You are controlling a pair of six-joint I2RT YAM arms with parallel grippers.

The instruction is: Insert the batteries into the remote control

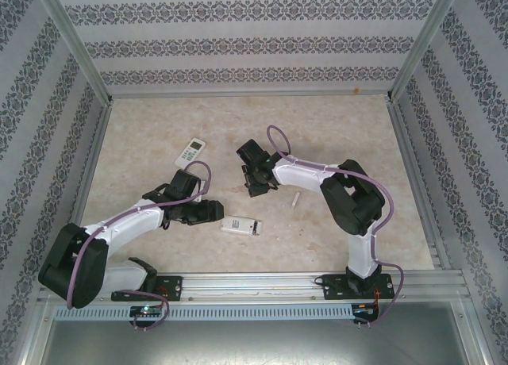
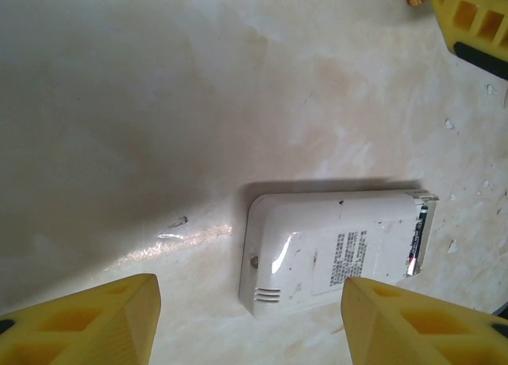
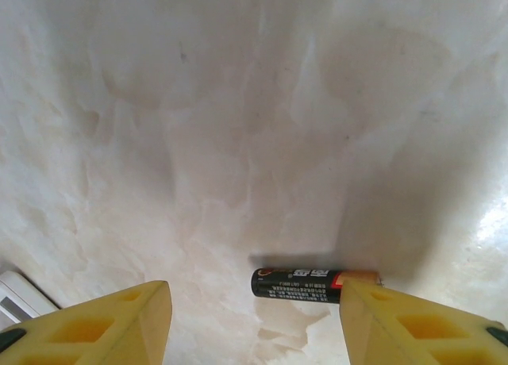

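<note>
now left pincer (image 2: 250,293): released, over white plastic remote control (image 2: 317,238), back up.
right pincer (image 3: 254,293): released, straddling black cylindrical battery (image 3: 305,285) on marbled worktop (image 3: 238,103).

Remote (image 2: 317,250) face-down, 1 batt (image 2: 417,240) in, 2nd batt (image 3: 305,285) loose.

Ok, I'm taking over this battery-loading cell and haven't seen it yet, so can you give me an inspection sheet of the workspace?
Surface: pale marbled tabletop, a few small flecks.
Job's things: white remote face down, compartment open, seated battery inside; loose battery lying on the tabletop.
Clutter: second remote, buttons up; small white piece.
End effectors: left end effector open beside the white remote; right end effector open, the loose battery between its fingers.
Cables: purple cable along each arm.
Surroundings: patterned walls, metal frame.
</note>
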